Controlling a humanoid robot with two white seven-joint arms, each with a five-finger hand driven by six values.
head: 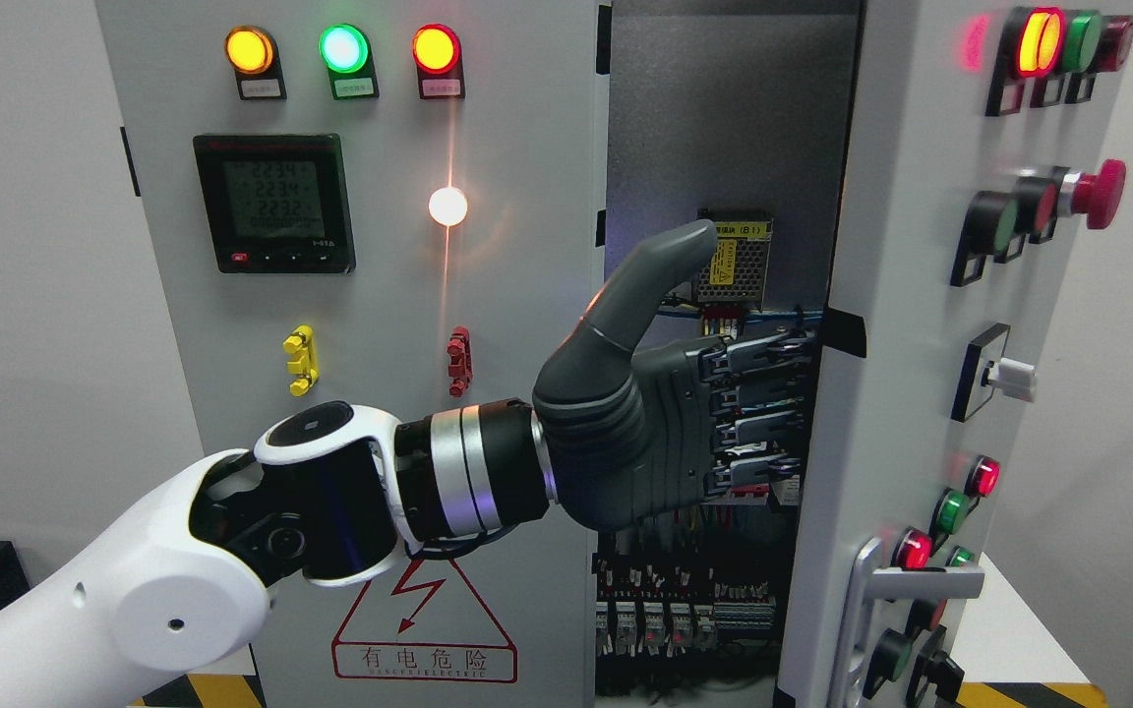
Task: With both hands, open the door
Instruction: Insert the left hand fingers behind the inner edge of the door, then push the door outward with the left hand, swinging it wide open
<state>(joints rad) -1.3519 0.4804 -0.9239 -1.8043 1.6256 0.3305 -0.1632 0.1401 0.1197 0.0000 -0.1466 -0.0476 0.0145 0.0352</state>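
Note:
The grey cabinet's right door [906, 295] stands swung partly open, and the dark interior [724, 128] shows between it and the left panel [517, 295]. My left hand [714, 418] reaches across from the lower left into that gap. Its fingers [758, 393] are stretched out flat toward the door's inner edge, with the tips hidden behind that edge. The thumb [665, 270] points up, apart from the fingers. The hand grips nothing that I can see. A silver lever handle [866, 590] sits low on the open door. My right hand is out of view.
The left panel carries four lit lamps [343, 49], a meter [274, 204] and a warning triangle [424, 624]. Buttons and a red mushroom stop [1098, 194] stick out of the open door. Inside are a power supply [736, 258], wiring and breakers [685, 619].

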